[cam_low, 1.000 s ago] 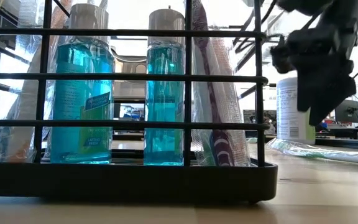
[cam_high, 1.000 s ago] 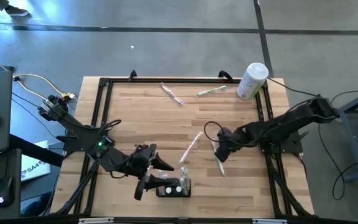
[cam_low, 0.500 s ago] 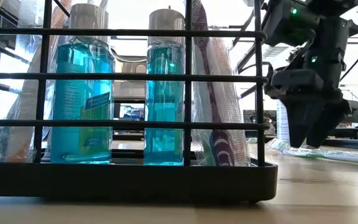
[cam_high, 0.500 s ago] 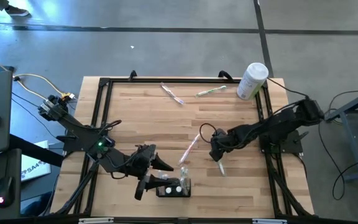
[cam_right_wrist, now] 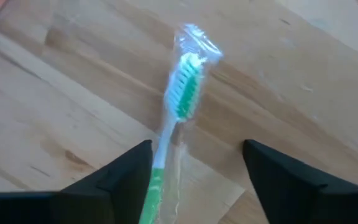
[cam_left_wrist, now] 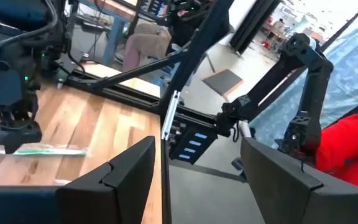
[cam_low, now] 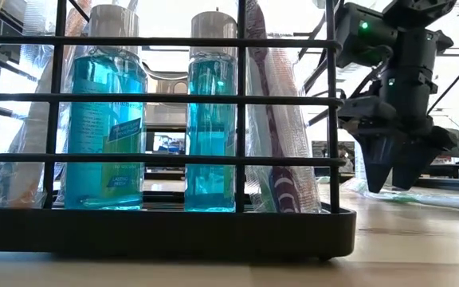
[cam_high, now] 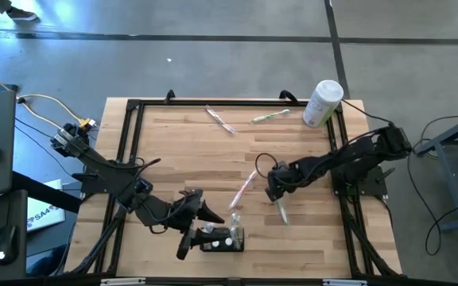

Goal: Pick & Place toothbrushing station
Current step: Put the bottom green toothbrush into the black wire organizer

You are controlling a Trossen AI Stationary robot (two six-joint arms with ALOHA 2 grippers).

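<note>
Right wrist view shows the right gripper (cam_right_wrist: pixel 194 186) open, empty, straddling a wrapped green toothbrush (cam_right_wrist: pixel 176 134). Left gripper (cam_high: pixel 207 216) stands open, empty, high above the toothbrushing station (cam_high: pixel 223 239).

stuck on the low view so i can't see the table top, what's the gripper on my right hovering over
Observer: A green wrapped toothbrush lies between the right gripper fingers, which stand open.
Operator: any others lying loose
Observer: Yes, the high view shows a pink-striped toothbrush just beside it, and two more near the far edge.
Operator: where's the left arm
Observer: The left gripper is open, high above the toothbrushing station at the near edge.
</note>
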